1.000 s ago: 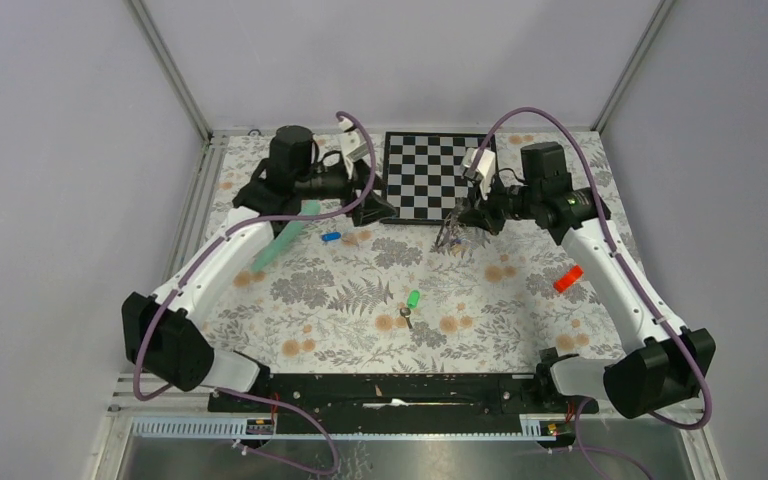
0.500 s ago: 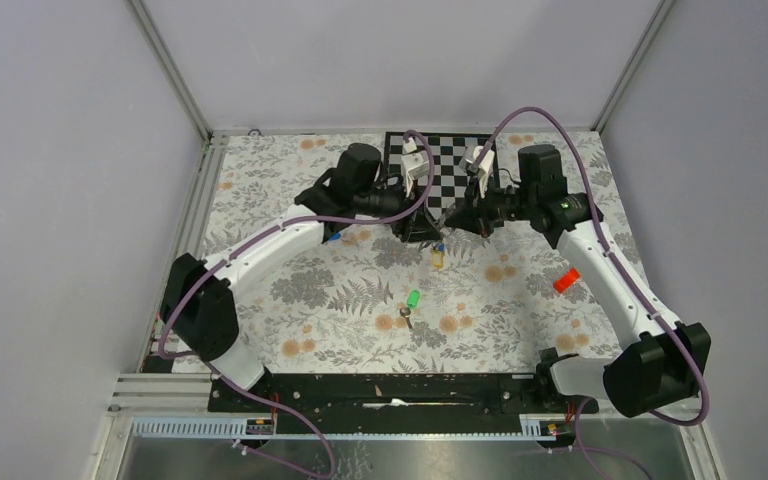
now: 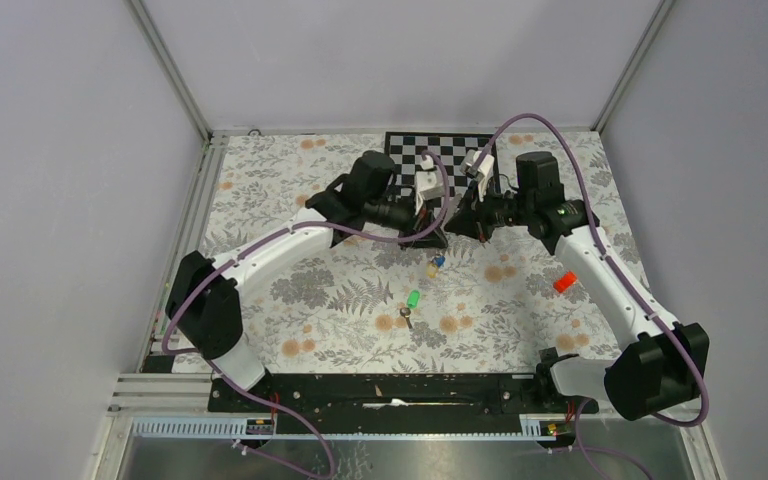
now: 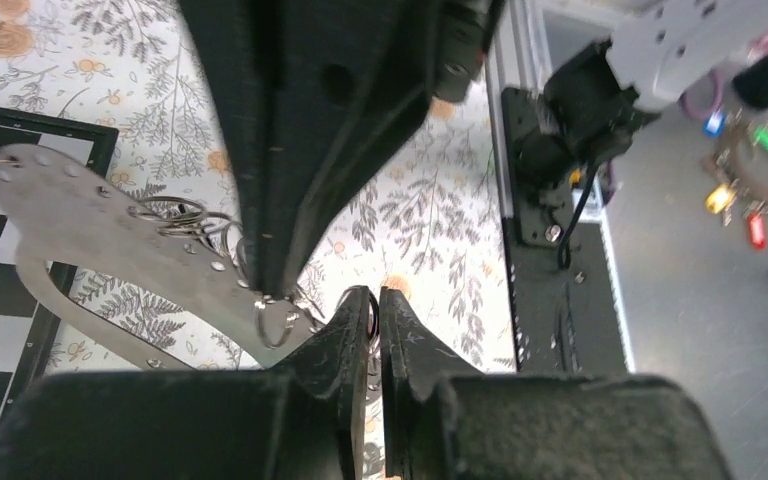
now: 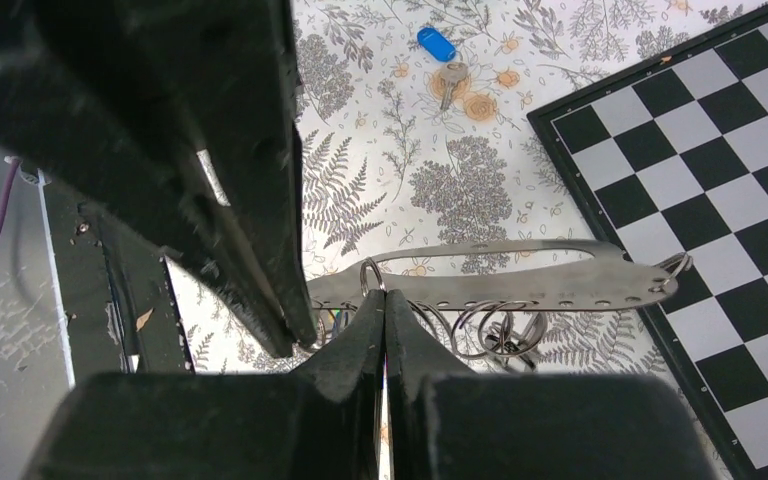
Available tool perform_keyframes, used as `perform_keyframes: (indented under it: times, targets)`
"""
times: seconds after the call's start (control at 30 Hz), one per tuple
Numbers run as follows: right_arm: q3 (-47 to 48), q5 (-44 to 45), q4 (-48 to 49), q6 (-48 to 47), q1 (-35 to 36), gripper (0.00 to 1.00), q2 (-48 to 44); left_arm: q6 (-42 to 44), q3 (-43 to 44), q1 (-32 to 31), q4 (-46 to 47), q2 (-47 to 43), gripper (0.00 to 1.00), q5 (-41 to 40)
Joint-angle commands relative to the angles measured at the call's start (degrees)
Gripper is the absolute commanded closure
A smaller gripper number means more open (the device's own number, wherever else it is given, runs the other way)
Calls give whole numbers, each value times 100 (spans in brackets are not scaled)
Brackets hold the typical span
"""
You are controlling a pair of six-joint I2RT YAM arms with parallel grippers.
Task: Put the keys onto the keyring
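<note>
The keyring is a flat silvery strip (image 5: 520, 275) carrying several split rings, held above the mat in front of the chessboard. My right gripper (image 5: 384, 305) is shut on one of its rings (image 5: 372, 272). My left gripper (image 4: 375, 300) faces it, fingers pressed on another thin ring at the strip's end (image 4: 110, 230). In the top view both grippers (image 3: 443, 232) (image 3: 457, 228) meet tip to tip, and a blue and a yellow key (image 3: 436, 263) dangle below them. A green key (image 3: 413, 298) lies on the mat, with a small metal key (image 3: 405, 320) beside it. Another blue key (image 5: 436, 43) lies farther left.
The chessboard (image 3: 440, 160) lies just behind the grippers. An orange-red cylinder (image 3: 567, 280) lies on the floral mat (image 3: 340, 300) by the right arm. The left arm stretches across the mat's left half. A bunch of coloured keys (image 4: 750, 190) lies beyond the table's rail.
My left arm swung right from beside the chessboard to the right gripper, and its jaws closed from wide open. The right gripper kept its grip and barely moved.
</note>
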Motion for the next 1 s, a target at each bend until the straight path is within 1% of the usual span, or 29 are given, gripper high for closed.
perform_keyframes:
  times: [0.0,0.03,0.07,0.1,0.2,0.23,0.3,0.37,0.5,0.63,0.77,0.87,0.97]
  targets:
    - [-1,182,374,104,28,100,-129,1803,367,-337,-1030,-212,93,117]
    - [-11,192,385,104,28,100,-127,2117,421,-414,-1260,-205,91,42]
    - [-20,197,384,104,28,100,-129,2365,466,-455,-1453,-205,87,-49]
    - [-31,204,382,92,29,100,-134,2555,502,-472,-1572,-226,80,-156]
    - [-91,234,388,47,28,100,-158,2685,513,-476,-1653,-321,52,-410]
    - [-110,245,384,25,21,100,-172,2727,504,-476,-1669,-371,46,-488]
    - [-160,266,385,-19,19,100,-190,2792,481,-467,-1724,-477,37,-599]
    - [-213,289,378,-77,18,100,-205,2872,471,-446,-1838,-587,32,-662]
    - [-339,268,373,-228,15,100,-241,2889,481,-241,-1973,-780,27,-565]
    - [-379,76,282,-378,1,100,-254,2666,501,291,-1916,-880,25,169]
    - [-317,-186,104,-561,1,100,-249,2348,456,622,-1552,-828,25,742]
    - [-251,-310,-55,-761,10,100,-245,2043,496,683,-1146,-690,27,761]
    - [-193,-332,-184,-902,12,100,-241,1627,619,685,-734,-473,35,483]
